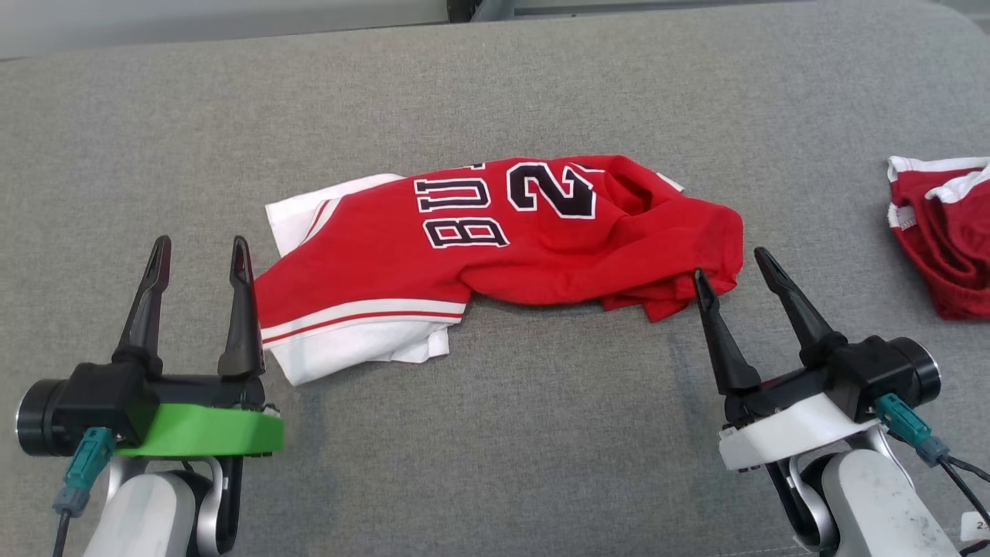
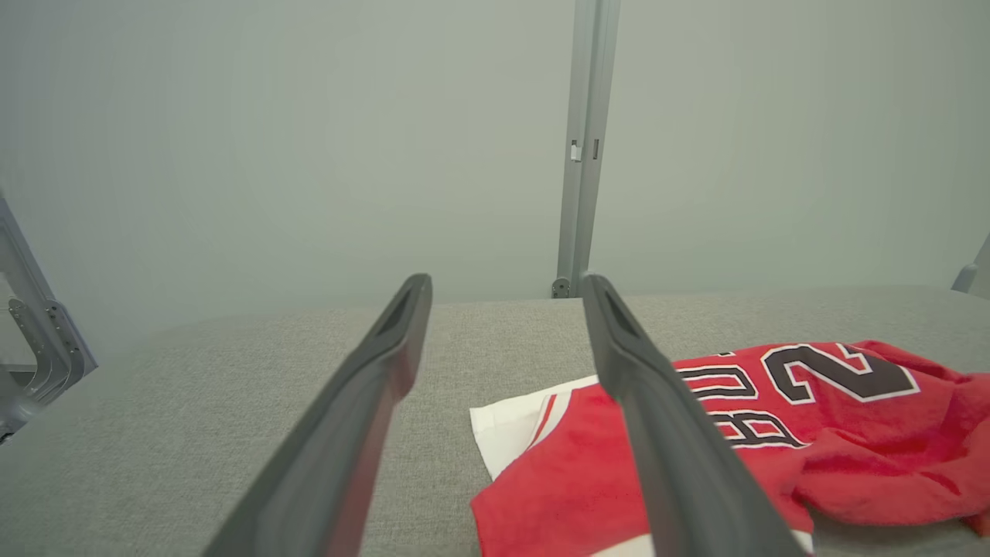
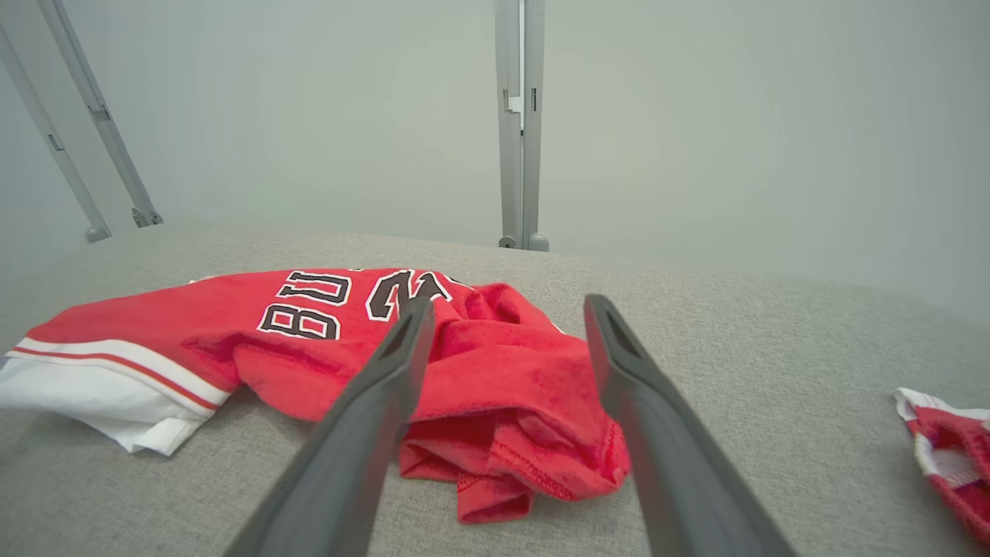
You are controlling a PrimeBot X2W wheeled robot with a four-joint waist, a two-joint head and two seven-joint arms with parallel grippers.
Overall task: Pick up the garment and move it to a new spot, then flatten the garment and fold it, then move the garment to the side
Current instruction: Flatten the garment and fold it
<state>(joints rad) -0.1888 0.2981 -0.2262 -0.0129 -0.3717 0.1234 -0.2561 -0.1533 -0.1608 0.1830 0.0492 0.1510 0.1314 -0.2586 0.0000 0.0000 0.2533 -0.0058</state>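
Grey woven surface (image 1: pixel 495 464), coarse and flat, ran wide. Red jersey garment (image 1: pixel 495 247) lay crumpled at its centre. The white-trimmed hem was at the left, the right end was bunched in soft folds, and the black-and-white lettering was partly lost in creases. A second red-and-white cloth (image 1: pixel 940 240) lay far right, cut off by the frame. Left gripper (image 1: pixel 201 251) sat beside the hem, jaws spread, empty. Right gripper (image 1: pixel 731 263) sat at the bunched end, jaws spread, gripping nothing; one tip perhaps touched cloth.

Garment (image 1: pixel 495 232) lies centred on surface (image 1: pixel 495 464), other garment (image 1: pixel 947 247) rightward.
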